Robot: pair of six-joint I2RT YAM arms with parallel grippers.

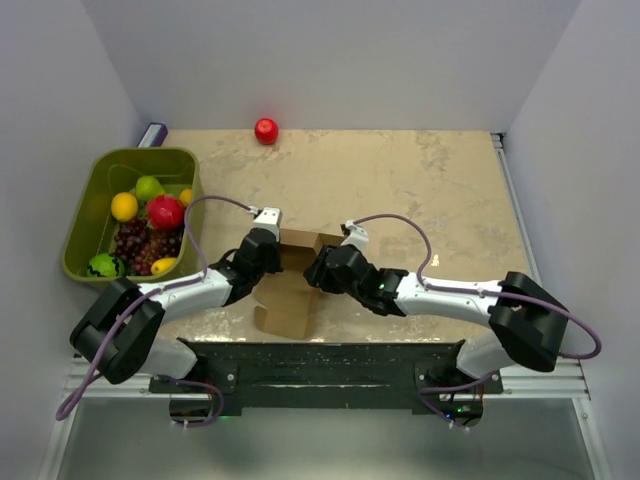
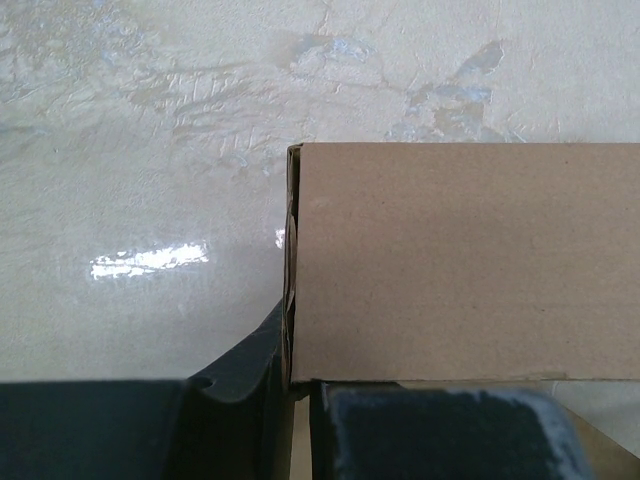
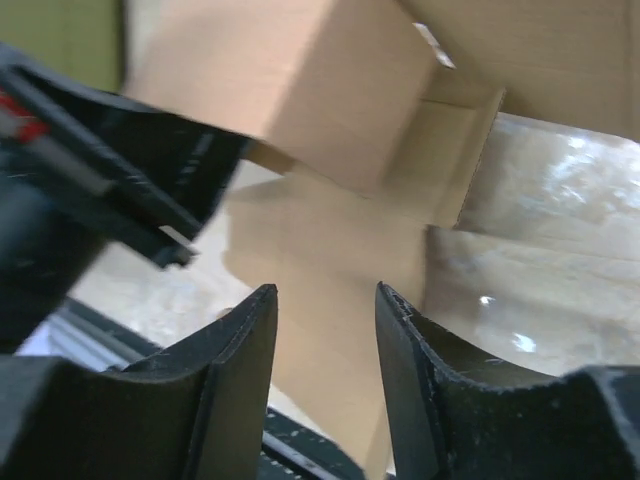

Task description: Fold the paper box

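Note:
The paper box is plain brown cardboard, partly folded, lying near the table's front edge between both arms. One raised wall fills the right middle part of the left wrist view. My left gripper is shut on that wall's edge, with the cardboard pinched between its fingers. My right gripper stands open just right of the raised part, nothing between its fingertips. Under it lies a flat flap of the box, with a folded-up block of cardboard beyond.
A green bin holding several fruits stands at the left. A red ball-like fruit lies by the back wall, and a small purple and white object sits in the back left corner. The black mounting rail runs along the near edge.

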